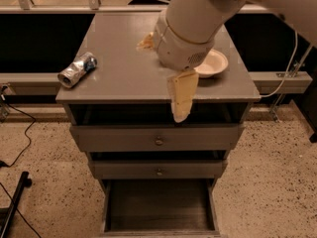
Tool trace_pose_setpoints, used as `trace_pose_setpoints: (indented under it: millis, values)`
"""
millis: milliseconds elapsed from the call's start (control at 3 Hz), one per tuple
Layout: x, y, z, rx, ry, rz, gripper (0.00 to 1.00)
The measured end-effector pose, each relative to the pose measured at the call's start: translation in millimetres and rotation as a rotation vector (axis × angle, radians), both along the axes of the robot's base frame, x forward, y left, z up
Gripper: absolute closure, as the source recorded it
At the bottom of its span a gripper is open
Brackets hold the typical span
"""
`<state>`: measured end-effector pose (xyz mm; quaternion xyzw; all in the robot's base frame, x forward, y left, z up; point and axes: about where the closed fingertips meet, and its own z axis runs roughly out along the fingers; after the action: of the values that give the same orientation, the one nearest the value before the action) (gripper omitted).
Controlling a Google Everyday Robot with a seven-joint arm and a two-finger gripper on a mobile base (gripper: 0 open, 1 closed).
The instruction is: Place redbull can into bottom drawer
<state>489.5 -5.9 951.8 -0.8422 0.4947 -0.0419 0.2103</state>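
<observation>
While I hang over the middle of the counter point(124, 83), my gripper point(163, 78) sits low above its front half, the thick white wrist behind it covering much of the back-right part of the top. My jaws are apart and clamped on nothing: one pale finger point(182, 95) points down past the front edge, its tip in front of the dark gap under the top, and the other shows at the wrist's far side, toward the back of the counter.

The redbull can point(74, 70) lies on its side close to the left edge, nearer the front-left corner than the back — dented, silver, with a blue patch at its upper end. It is well apart from me, with bare grey top between us.

The bowl point(212, 63) stands near the right edge, its left part hidden behind my wrist; the part of its inside that I see is plain and pale.

Below the front edge, the top drawer point(157, 138) and the middle drawer point(158, 168) each show a grey front with a small round knob. The bottom drawer point(161, 209) is pulled out toward the camera, and its dark inside shows bare boards — side walls left and right, open above.

The left half of the counter is open apart from the can. Speckled floor point(277, 182) lies on both sides of the drawers, with black cables point(20, 148) on the left.
</observation>
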Motion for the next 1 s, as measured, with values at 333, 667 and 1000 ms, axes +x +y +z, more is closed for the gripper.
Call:
trace_pose_setpoints:
  millis: [333,667,1000]
  values:
    - [-2.0,-7.0,2.7,-0.002,-0.001,-0.016,0.0]
    - [1.3,1.5,5.2,-0.07,-0.013,0.045,0.0]
    - [35.5,22.6,-3.4,-0.156,-0.03,0.18,0.0]
